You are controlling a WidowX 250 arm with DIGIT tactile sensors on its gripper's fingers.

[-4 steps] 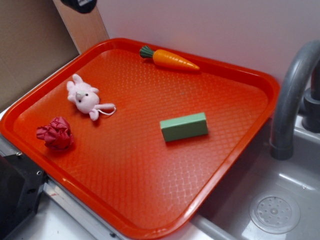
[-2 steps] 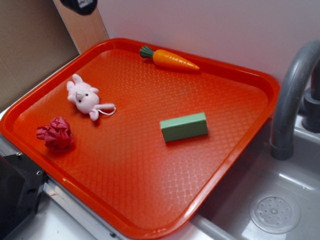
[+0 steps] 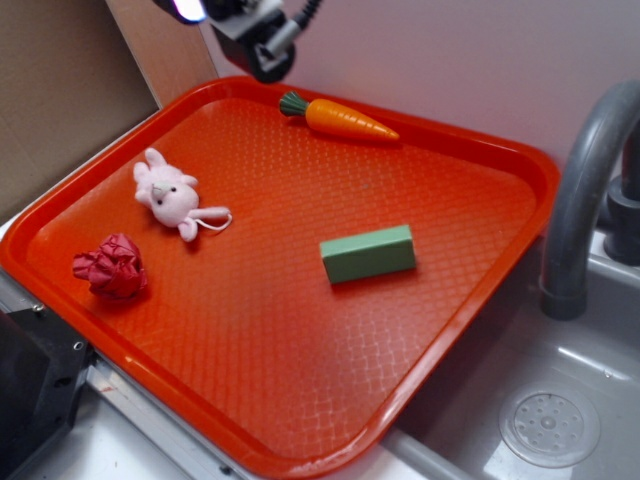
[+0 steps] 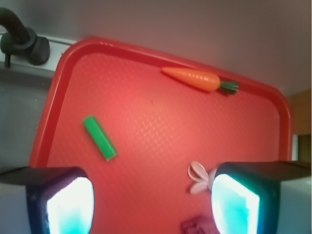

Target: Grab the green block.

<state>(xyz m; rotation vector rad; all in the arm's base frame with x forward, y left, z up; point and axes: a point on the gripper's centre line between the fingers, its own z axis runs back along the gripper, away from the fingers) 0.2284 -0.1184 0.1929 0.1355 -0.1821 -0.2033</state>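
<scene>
We are counting four items lying on one red tray (image 3: 520,160): one green block (image 3: 368,253), one toy carrot (image 3: 340,118), one pink plush bunny (image 3: 170,193), one crumpled red cloth (image 3: 111,266).

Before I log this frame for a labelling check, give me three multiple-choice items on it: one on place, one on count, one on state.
1. Where does the green block lie?
A. on the red tray
B. in the sink
C. on the carrot

2. How many things lie on the tray?
A. two
B. four
C. six

3. The claw is:
A. shut on the block
B. open, empty
C. out of view

Answers: 1 A, the block rests on the tray's floor. 2 B, block, carrot, pink bunny, red cloth. 3 B, wrist view shows its fingers apart, nothing between.
</scene>
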